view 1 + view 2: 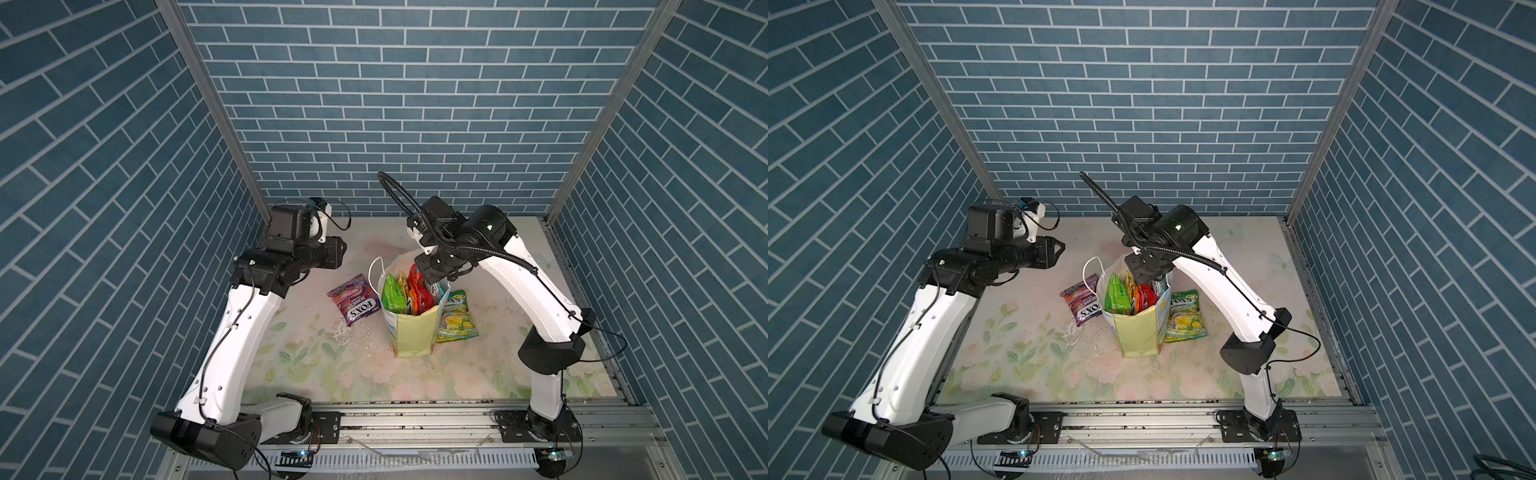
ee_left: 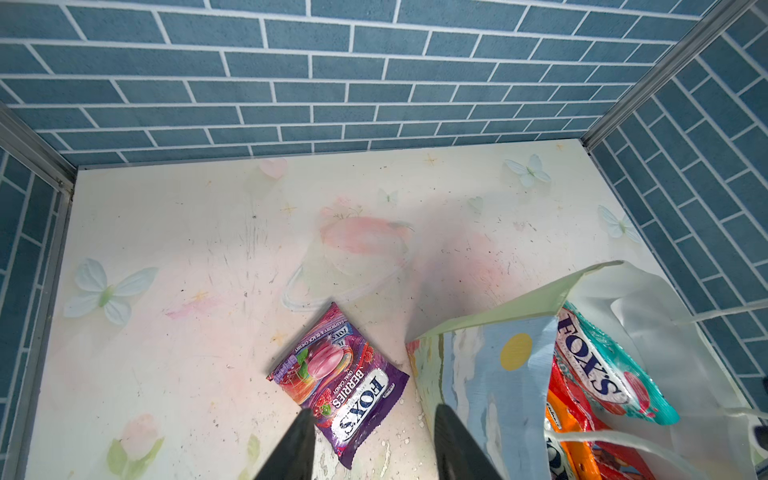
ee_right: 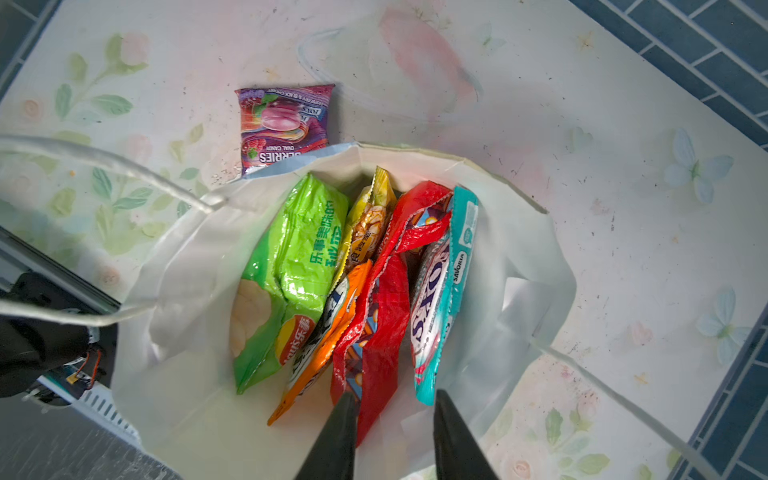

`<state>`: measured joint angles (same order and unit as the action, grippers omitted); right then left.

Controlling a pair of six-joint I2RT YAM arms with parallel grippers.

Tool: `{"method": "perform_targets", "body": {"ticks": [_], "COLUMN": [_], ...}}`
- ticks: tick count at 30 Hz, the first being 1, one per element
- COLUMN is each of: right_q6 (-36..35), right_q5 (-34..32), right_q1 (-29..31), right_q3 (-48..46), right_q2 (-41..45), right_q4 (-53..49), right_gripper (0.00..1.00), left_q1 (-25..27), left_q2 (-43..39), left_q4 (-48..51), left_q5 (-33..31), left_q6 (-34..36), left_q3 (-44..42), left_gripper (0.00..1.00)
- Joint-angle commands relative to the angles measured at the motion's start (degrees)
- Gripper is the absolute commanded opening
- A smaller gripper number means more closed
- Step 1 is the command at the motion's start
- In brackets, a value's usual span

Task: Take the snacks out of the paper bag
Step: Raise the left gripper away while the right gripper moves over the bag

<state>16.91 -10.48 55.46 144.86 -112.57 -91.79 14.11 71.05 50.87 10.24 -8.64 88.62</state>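
The paper bag (image 1: 411, 332) (image 1: 1136, 336) stands upright mid-table, mouth open. Inside stand several snacks: a green chip bag (image 3: 291, 266), a yellow pack (image 3: 370, 224), an orange pack (image 3: 328, 332), a red pack (image 3: 386, 316) and a teal FOX'S pack (image 3: 436, 291). A purple FOX'S pack (image 1: 355, 299) (image 2: 336, 378) lies flat left of the bag, and a yellow-green FOX'S pack (image 1: 455, 318) lies right of it. My right gripper (image 3: 394, 395) is open just above the bag's mouth, with nothing between its fingers. My left gripper (image 2: 375, 409) (image 1: 1057, 249) hangs open and empty, up left of the bag.
White cord handles (image 1: 374, 270) (image 3: 104, 158) stick out from the bag's rim. Blue brick-pattern walls close the table on three sides. An aluminium rail (image 1: 415, 415) with both arm bases runs along the front edge. Crumbs (image 1: 345, 332) dot the floral mat near the bag.
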Motion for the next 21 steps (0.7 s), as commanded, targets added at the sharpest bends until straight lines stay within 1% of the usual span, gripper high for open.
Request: {"method": "perform_targets", "body": {"ticks": [1, 11, 21], "right_q6": [2.2, 3.9, 4.7], "right_q5": [-3.4, -5.4, -7.3], "right_q1": [0.2, 0.0, -0.9], "right_q3": [1.6, 1.7, -0.1], "right_q2": [-1.9, -4.3, -5.3], "right_q4": [-8.1, -8.3, -7.8], "right_gripper": [0.33, 0.32, 0.31], "left_q1": [-0.3, -0.3, -0.3], "left_q2": [0.3, -0.2, -1.0], "left_q4": [3.4, 4.7, 6.1], "left_q5": [-0.2, 0.9, 0.7], "left_q6": [1.9, 2.7, 3.8], "left_q3": [1.9, 1.9, 1.6], "left_gripper": [0.48, 0.49, 0.50]}}
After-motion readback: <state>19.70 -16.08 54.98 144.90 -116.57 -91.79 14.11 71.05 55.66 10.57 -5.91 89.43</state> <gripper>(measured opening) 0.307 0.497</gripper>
